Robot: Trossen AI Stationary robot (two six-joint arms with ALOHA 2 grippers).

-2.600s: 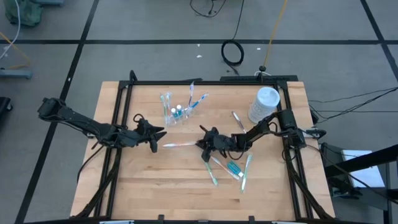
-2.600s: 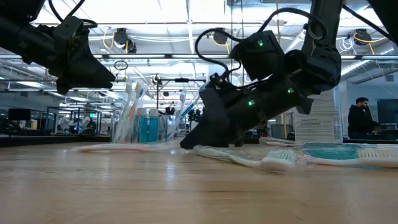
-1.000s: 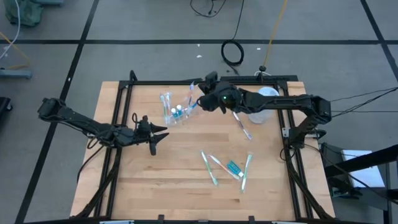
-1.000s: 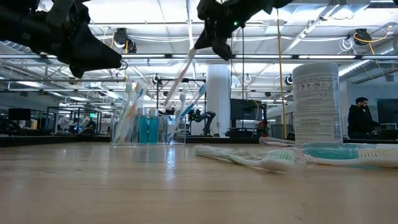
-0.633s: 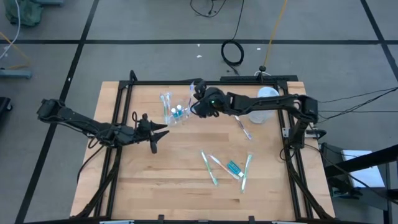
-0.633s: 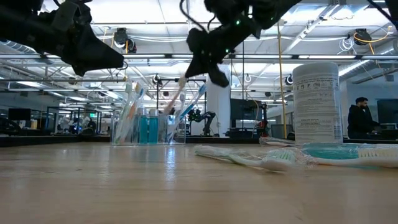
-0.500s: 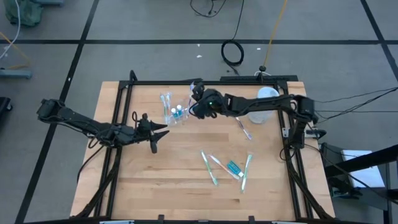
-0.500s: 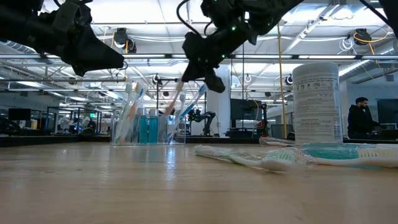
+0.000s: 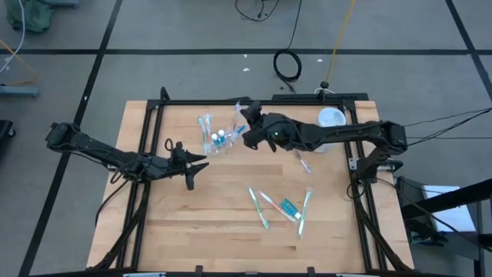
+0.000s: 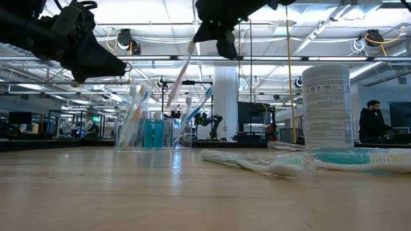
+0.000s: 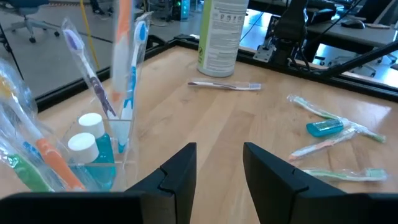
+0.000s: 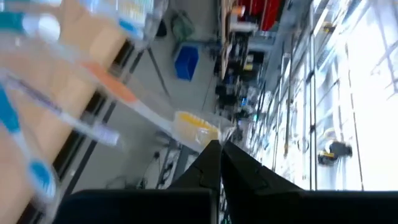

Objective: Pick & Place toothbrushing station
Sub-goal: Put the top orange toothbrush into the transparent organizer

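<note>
A small clear cup (image 9: pixel 218 140) stands at the table's far middle with several toothbrushes and two teal tubes (image 11: pixel 87 146) upright in it. My right gripper (image 9: pixel 247 115) hovers above its right side, shut on an orange-handled wrapped toothbrush (image 10: pixel 181 74) that slants down toward the cup's mouth. My left gripper (image 9: pixel 192 165) hangs open, nothing between its fingers, just on the near left of the cup (image 11: pixel 106 149). Three toothbrushes (image 9: pixel 261 208) and a teal tube (image 9: pixel 289 206) lie flat at the near right, and one more toothbrush (image 9: pixel 298 154) lies farther back. My right gripper pinches the toothbrush's wrapped head end (image 12: pixel 198 129) between its two shut fingers. The brush hangs below the fingers, tilted, clear of the table. Its lower handle end (image 10: pixel 170 104) is at the cup's mouth; whether it touches the cup I cannot tell.
A tall white lidded container (image 9: pixel 327 127) stands at the far right, beside my right arm. The black frame rails (image 9: pixel 146 185) run along the table's left and right sides. Bare wood (image 9: pixel 207 223) lies at the near left.
My right gripper sank toward the cup with the toothbrush, then rose again and rolled at the wrist, still shut on the brush. The brush went down and came back up with it, and its lower end stays over the cup.
</note>
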